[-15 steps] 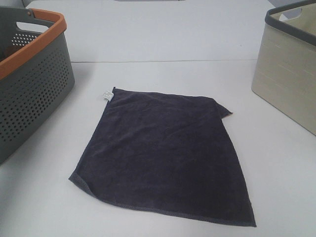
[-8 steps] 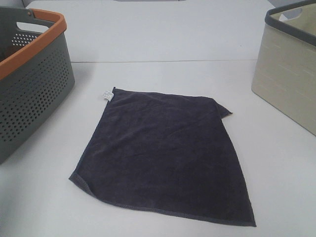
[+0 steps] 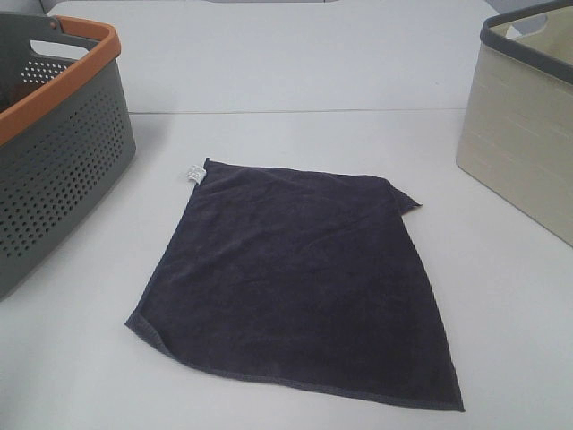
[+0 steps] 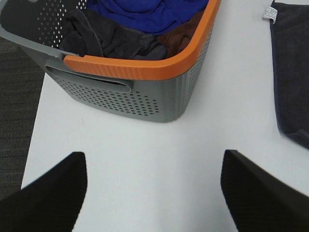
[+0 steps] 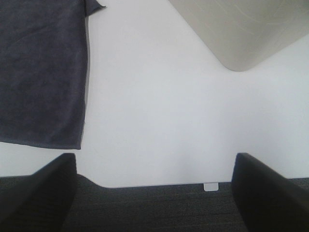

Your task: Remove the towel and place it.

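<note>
Left end effector (image 4: 153, 193): fingers spread wide over bare tabletop (image 3: 295, 72), holding nothing.
Right end effector (image 5: 154, 193): fingers spread wide at the tabletop's near edge, empty.
Towel (image 3: 300, 282): dark navy-purple terry, roughly square, lying flat mid-tabletop between the two baskets; stitched hem, far right corner folded over.
Care label (image 3: 193, 172): small, white, at the towel's far left corner.
Grey basket (image 3: 54, 152): orange rim, perforated, left, holding cloths.
Beige bin (image 3: 524, 134): dark rim, right.

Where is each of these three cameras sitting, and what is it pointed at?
Exterior high: mounted above, facing the table; towel central, no arm showing.
Left wrist: on the left arm, looking down at the grey basket; left pincer open.
Right wrist: looking down at the beige bin; right pincer open.
All three show the towel.
</note>
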`<state>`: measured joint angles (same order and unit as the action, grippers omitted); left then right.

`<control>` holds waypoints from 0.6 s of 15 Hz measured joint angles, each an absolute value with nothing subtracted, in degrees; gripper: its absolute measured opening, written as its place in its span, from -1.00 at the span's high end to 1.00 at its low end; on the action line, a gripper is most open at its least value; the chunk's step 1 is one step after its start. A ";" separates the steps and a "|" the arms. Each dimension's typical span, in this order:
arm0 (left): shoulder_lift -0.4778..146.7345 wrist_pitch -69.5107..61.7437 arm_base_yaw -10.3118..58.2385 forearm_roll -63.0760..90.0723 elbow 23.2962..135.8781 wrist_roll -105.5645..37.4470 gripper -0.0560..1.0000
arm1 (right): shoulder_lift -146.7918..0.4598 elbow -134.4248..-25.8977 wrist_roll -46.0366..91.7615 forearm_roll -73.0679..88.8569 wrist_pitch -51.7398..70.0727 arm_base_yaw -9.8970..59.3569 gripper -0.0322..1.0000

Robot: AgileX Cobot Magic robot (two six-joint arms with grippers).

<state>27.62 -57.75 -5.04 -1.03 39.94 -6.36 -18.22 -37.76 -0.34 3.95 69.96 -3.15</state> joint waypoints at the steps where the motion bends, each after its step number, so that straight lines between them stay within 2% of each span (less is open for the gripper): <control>1: 25.27 -57.41 -5.04 -1.03 38.33 -6.93 -0.48 | -16.44 -36.50 0.00 3.95 69.96 -3.15 -0.56; 9: 8.14 -57.24 -0.80 -0.74 31.34 -7.68 -0.48 | -2.46 -32.20 2.41 4.01 67.95 -3.15 -0.56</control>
